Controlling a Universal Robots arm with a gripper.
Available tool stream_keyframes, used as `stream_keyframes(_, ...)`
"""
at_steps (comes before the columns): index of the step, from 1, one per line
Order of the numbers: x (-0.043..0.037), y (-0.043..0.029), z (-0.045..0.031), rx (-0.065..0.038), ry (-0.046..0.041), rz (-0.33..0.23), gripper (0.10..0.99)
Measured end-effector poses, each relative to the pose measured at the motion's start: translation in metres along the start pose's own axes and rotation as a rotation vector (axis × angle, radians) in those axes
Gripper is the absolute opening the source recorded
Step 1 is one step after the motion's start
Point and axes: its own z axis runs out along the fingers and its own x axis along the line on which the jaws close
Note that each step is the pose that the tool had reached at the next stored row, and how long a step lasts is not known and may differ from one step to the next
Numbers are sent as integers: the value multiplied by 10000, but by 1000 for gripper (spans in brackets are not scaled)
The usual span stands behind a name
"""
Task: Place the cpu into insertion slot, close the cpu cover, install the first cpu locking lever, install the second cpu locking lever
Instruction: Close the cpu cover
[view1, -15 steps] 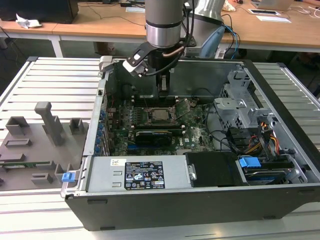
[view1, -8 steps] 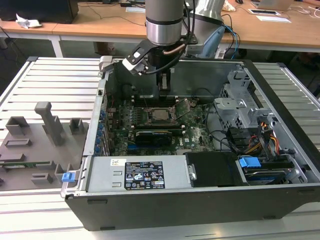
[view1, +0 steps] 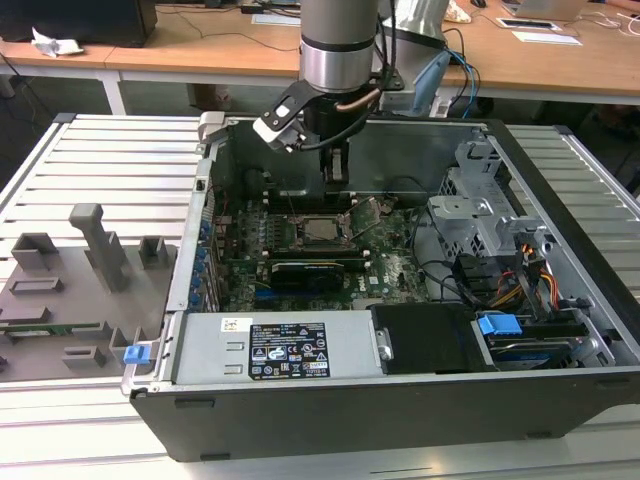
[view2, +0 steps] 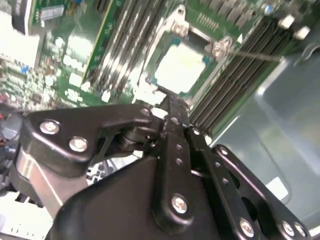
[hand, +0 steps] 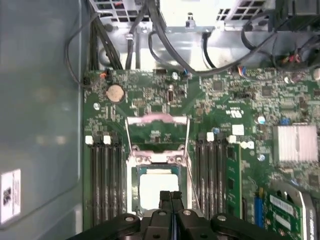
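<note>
Gripper (hand: 170, 196) pinched shut and empty over your cpu (hand: 152, 185).
It lies seated in the insertion slot (hand: 135, 172) with the cpu cover (hand: 157, 120) hinged back, so shut jaws probably serve as one pushing tip.

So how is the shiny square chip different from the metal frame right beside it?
The chip is a solid pale square; the frame is thin metal strips around a big window, with green board showing through. The chip lies flat in its socket; the frame is swung open beside the socket, not covering the chip. Both are square, silvery and roughly socket-sized.
</note>
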Motion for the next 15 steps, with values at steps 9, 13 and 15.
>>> stream_keyframes(9,12,289,46,210,59,-640,106)
stream_keyframes(13,33,382,70,310,59,-673,106)
stream_keyframes(15,47,439,84,359,60,-673,106)
